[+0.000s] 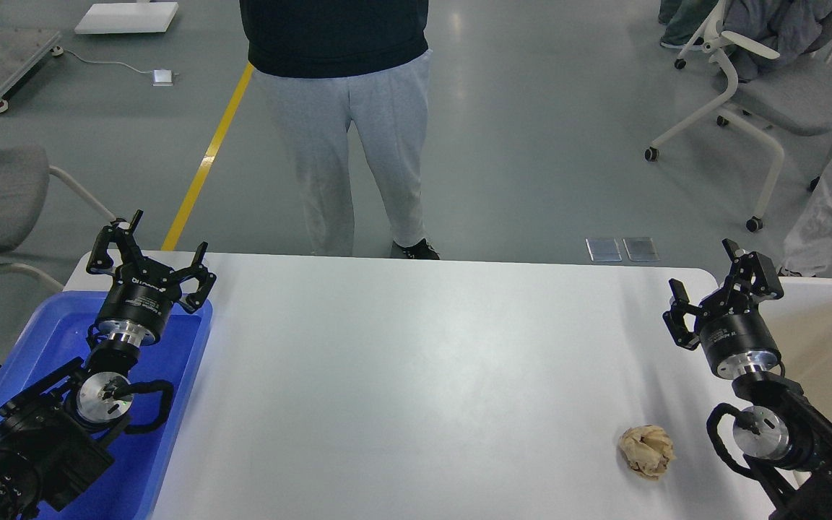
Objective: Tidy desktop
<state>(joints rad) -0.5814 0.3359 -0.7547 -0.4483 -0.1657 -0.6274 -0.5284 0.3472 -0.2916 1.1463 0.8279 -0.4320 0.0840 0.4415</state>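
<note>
My left end effector (pixel 147 253) hung spread over the blue tray (pixel 170 404); my right end effector (pixel 712 285) gaped beyond crumpled paper (pixel 647 451) on the white surface (pixel 416 361).

Only the two grippers carry any lettering. On the black cuff of the left gripper (pixel 149 249), over the blue tray (pixel 170 404), runs a short line of white print — too small to make out. The right gripper (pixel 705 289), at the far side of the desktop (pixel 416 361) from that tray, bears a similar white mark on its cuff — likewise unreadable. Nothing else shows readable words or numbers.
</note>
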